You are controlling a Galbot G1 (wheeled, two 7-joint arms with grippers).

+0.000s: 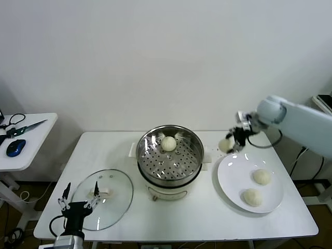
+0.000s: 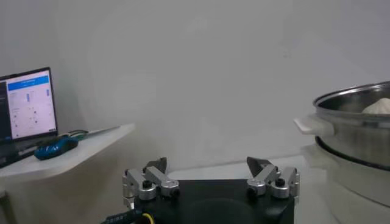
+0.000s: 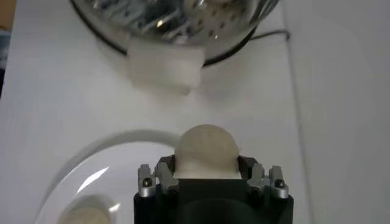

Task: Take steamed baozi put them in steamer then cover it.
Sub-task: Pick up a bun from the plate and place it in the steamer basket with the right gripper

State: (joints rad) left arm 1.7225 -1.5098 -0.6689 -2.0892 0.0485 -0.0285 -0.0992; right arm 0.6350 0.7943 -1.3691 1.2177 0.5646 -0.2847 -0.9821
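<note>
1. A white table (image 1: 104, 150) holds a steel steamer (image 1: 169, 155) at its centre, open, with one bun (image 1: 168, 143) already on the perforated tray, toward the back.
2. To the steamer's right lies a white plate (image 1: 231, 181) with two buns (image 1: 261, 177) left on it.
3. The right gripper (image 1: 232, 143) hangs above the plate's far-left edge, its fingers pinching a third bun (image 3: 205, 150). This held bun is in the air, between plate and steamer, clear of both.
4. The glass lid (image 1: 101, 198) lies flat on the table, left of the steamer, handle up.
5. The left gripper (image 1: 79, 198) waits at the near-left corner over the lid's edge, fingers spread wide and empty.
6. The step in hand looks like carrying the held bun across to the steamer. To do it well, lift high enough to pass the steamer's rim and side handle, keep the squeeze gentle so the soft dough is not dented, and lower onto a bare part of the tray, apart from the bun already there.
7. The bun is round, so it has no real long axis; its dome faces away from the gripper's palm.
</note>
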